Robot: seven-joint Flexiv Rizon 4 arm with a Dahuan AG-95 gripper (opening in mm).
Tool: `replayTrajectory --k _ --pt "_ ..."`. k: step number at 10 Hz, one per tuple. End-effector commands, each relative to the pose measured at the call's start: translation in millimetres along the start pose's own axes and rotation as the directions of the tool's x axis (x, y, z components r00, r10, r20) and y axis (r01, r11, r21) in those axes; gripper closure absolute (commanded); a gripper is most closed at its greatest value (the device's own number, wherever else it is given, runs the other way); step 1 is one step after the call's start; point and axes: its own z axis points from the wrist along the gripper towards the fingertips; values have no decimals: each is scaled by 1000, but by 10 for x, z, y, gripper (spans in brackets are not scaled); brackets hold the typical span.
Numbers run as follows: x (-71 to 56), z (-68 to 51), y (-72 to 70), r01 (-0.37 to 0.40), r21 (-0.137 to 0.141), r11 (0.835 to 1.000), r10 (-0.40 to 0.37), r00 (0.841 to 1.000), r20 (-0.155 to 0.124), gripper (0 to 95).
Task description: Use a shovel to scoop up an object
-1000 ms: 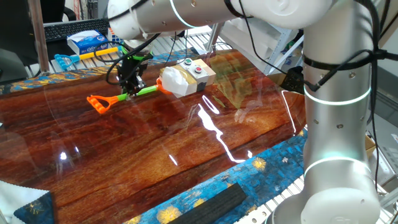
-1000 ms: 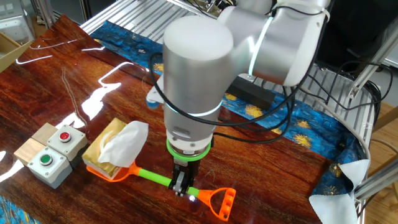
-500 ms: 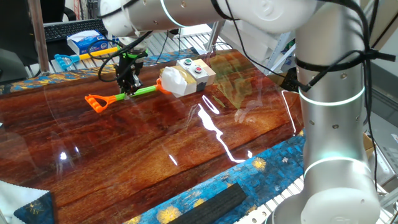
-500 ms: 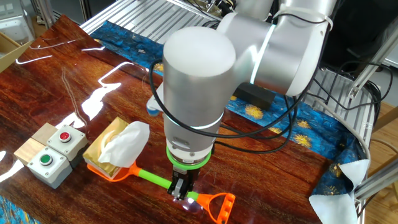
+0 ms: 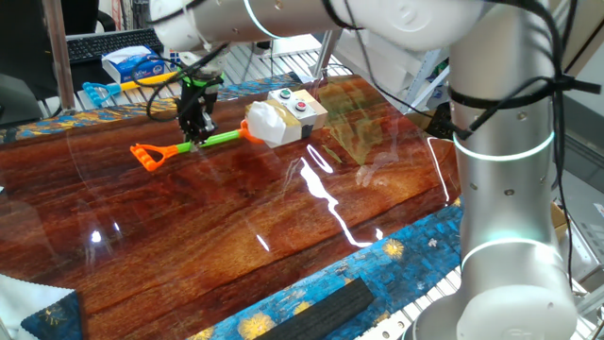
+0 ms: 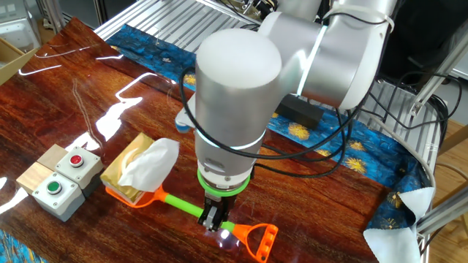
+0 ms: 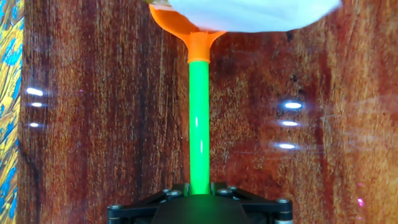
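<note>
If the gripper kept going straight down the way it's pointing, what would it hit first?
The gripper points straight down, shut on the shovel's green handle. Right under that is the wooden table, so it would likely press the handle onto the tabletop.

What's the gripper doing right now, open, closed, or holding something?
Gripper: closed on the green handle of the shovel, with the tissue box sitting on its orange blade.
</note>
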Motion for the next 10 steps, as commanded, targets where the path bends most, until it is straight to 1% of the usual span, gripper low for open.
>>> replayTrajectory --k 1,2,5,6,7,8,9,10 --pt "-1 -16 -33 18 -5 1000 -18 1000 0 950" --pt "-12 -12 -54 31 -9 999 -31 1000 0 950" --pt "-93 18 -291 32 -13 999 -32 999 13 950" --pt "-111 31 -420 33 -15 999 -33 999 14 950" --pt "-121 48 -512 24 -14 1000 -24 1000 16 950" --pt "-132 60 -574 22 -15 1000 -22 1000 15 950" --pt "-167 88 -704 26 -22 999 -25 1000 16 950" --pt "-194 110 -798 27 -29 999 -27 1000 17 950"
